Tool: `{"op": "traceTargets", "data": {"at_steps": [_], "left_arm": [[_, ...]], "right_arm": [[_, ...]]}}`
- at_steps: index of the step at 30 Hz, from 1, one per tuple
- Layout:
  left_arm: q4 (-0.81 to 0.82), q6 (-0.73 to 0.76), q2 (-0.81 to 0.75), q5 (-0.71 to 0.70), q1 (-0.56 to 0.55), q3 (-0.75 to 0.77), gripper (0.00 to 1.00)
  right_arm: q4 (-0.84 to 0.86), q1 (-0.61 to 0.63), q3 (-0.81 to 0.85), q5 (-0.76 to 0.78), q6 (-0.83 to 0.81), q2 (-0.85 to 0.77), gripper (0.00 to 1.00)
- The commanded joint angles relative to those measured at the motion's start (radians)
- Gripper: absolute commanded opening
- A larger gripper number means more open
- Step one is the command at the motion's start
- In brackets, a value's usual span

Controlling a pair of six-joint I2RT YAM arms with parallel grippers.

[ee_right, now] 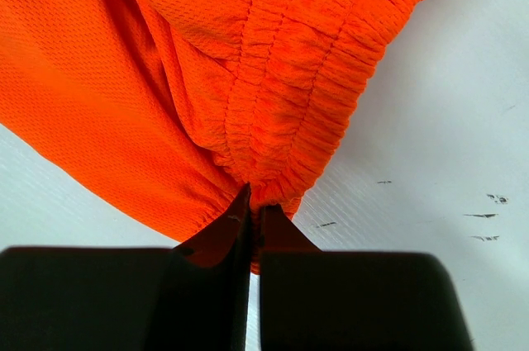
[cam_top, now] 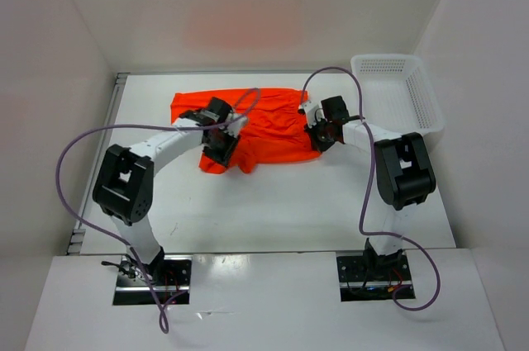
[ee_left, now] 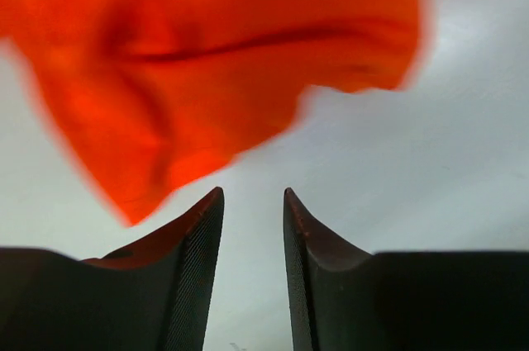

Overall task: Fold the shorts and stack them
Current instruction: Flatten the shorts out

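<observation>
Right wrist showed the right fingers (ee_right: 221,245) pinching the shorts (ee_right: 207,78) at the waistband; left fingers (ee_left: 192,252) stood spread, empty, near the cloth.

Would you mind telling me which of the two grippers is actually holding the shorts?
The right gripper: its jaws pinch the gathered waistband of the shorts, while the left gripper stands open, holding nothing.
</observation>
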Motion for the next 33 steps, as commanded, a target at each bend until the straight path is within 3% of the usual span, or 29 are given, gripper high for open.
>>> {"op": "traceTargets", "data": {"at_steps": [1, 2, 6, 17, 21, 24, 25, 27, 33], "left_arm": [[-0.002, 0.002, -0.089, -0.044, 0.18, 0.027, 0.42], [-0.011, 0.002, -0.103, 0.018, 0.284, 0.016, 0.44], [-0.011, 0.002, -0.074, 0.069, 0.326, -0.01, 0.49], [0.044, 0.002, 0.055, 0.16, 0.345, -0.032, 0.54], [0.056, 0.002, 0.11, 0.109, 0.345, -0.05, 0.54], [0.065, 0.002, 0.144, 0.097, 0.345, -0.021, 0.42], [0.065, 0.002, 0.155, 0.085, 0.345, -0.004, 0.2], [0.065, 0.002, 0.155, 0.043, 0.345, 0.017, 0.02], [0.134, 0.002, 0.133, -0.188, 0.471, 0.129, 0.0]], "right_arm": [[-0.014, 0.003, -0.027, 0.015, -0.022, -0.042, 0.0], [-0.014, 0.003, -0.027, 0.015, -0.022, -0.042, 0.0], [-0.014, 0.003, -0.027, 0.015, -0.031, -0.033, 0.0], [-0.014, 0.003, -0.027, 0.024, -0.04, -0.033, 0.0], [-0.014, 0.003, -0.027, 0.024, -0.04, -0.042, 0.0], [-0.014, 0.003, -0.027, 0.024, -0.04, -0.042, 0.0], [-0.014, 0.003, -0.027, 0.024, -0.05, -0.042, 0.0], [-0.014, 0.003, -0.027, 0.024, -0.05, -0.042, 0.0], [-0.023, 0.003, -0.037, 0.024, -0.059, -0.042, 0.0]]}}
